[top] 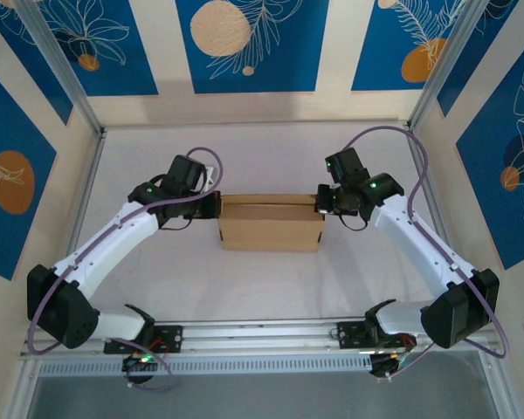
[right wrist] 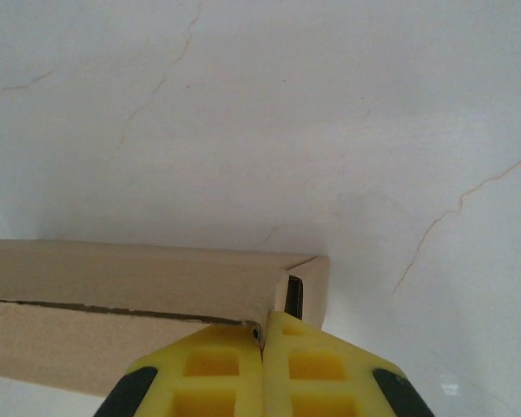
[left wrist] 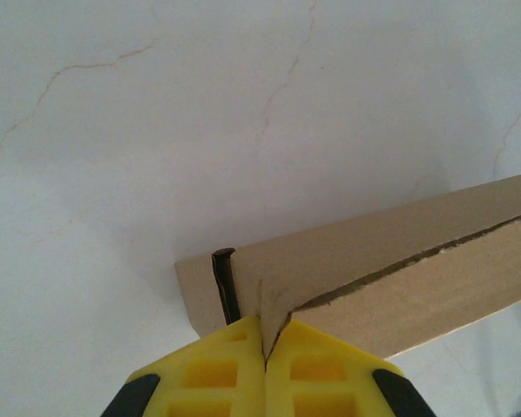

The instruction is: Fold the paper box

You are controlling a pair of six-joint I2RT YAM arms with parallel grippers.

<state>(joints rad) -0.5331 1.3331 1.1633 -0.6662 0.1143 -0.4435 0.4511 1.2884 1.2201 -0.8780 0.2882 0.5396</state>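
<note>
White veined tabletop (top: 262, 288), blue-patterned walls (top: 113, 44)

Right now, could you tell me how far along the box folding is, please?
Done: the paper box stands with walls raised. In hand: left pincer and right pincer each shut on an end wall. Left: the top looks open, so closing it remains.

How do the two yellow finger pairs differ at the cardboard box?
The left gripper meets the brown cardboard box at its left end, the right gripper at its right. Beyond the left fingers the box slants up; beyond the right fingers, nearly level. Both yellow pairs are shut.
</note>
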